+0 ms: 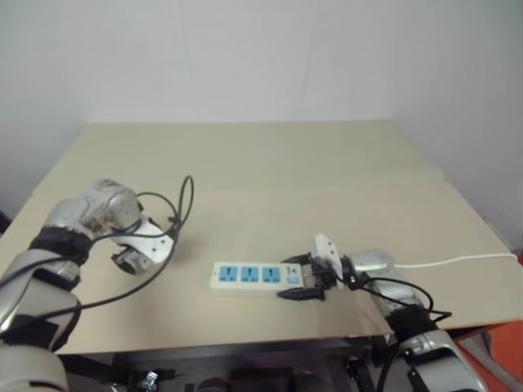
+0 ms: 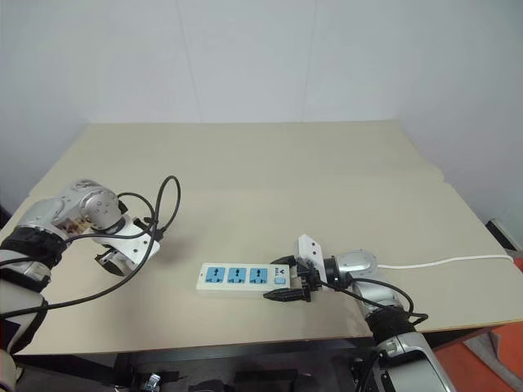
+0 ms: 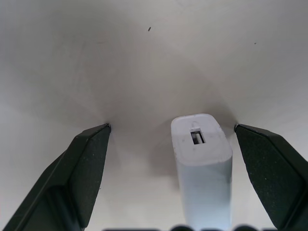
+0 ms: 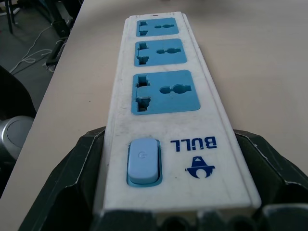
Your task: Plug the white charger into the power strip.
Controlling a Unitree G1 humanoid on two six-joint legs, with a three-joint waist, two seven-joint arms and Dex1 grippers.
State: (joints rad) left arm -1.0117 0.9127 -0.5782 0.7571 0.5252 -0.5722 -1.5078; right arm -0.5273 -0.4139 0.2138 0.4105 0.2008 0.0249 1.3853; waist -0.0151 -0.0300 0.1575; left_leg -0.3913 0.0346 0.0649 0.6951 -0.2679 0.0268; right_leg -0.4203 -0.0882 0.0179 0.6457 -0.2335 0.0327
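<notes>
Beige table (image 1: 270, 163) took up most of the scene, its far edge vs. a plain white wall (image 1: 261, 57). Off the table's near right corner sat an orange item (image 1: 502, 343), partly cut off; couldn't tell what it was.

The two eye views are looking down and forward over the table (image 1: 270, 163) from head height, sharing the whole tabletop. The left wrist view is looking straight down, close to the charger (image 3: 202, 168). The right wrist view is looking low along the strip (image 4: 163, 96), very near
</notes>
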